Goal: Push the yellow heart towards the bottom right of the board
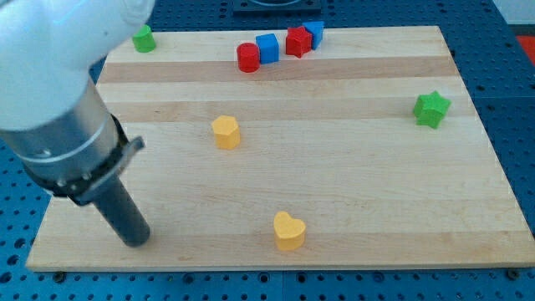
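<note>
— Where is your arm, as you see it?

— Your arm comes in from the view's top-left corner, a big pale body ending in a grey cylinder with a black collar. From there the dark rod slants down toward the view's right, and my tip sits on the wooden board near its bottom-left corner.

— Any fingers for you to watch?

— None — you have only the bare rod, holding nothing, touching no block.

— And the yellow heart?

— You will find the yellow heart close to the board's bottom edge, about at that edge's middle. It lies to the view's right of my tip, at nearly the same height, well apart from it, with bare wood between.

— What else sits on your board?

— A second yellow block, rounded and its shape hard to tell, stands above and left of the heart, toward the board's centre. Along the top edge you have a row: a red cylinder, a blue cube, a red block and a blue block, each touching or just beside its neighbour. A green block sits at the top-left corner, beside the arm, and a green star near the right edge.
</note>
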### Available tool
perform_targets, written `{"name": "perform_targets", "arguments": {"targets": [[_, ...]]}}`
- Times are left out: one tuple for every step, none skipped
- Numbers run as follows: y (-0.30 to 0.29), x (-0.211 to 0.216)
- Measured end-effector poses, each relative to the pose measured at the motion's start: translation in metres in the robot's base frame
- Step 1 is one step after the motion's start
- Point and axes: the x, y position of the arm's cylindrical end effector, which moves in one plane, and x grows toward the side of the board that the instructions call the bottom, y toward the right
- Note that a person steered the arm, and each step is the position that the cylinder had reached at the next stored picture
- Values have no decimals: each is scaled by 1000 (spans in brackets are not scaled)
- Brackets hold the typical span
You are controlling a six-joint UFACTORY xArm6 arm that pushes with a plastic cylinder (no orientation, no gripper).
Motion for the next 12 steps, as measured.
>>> {"name": "perform_targets", "arguments": {"targets": [[35, 8], [68, 9], [105, 9], [140, 9], [163, 9], [168, 9], [166, 9], [165, 8], [165, -4], [165, -20], [183, -21], [200, -23]]}}
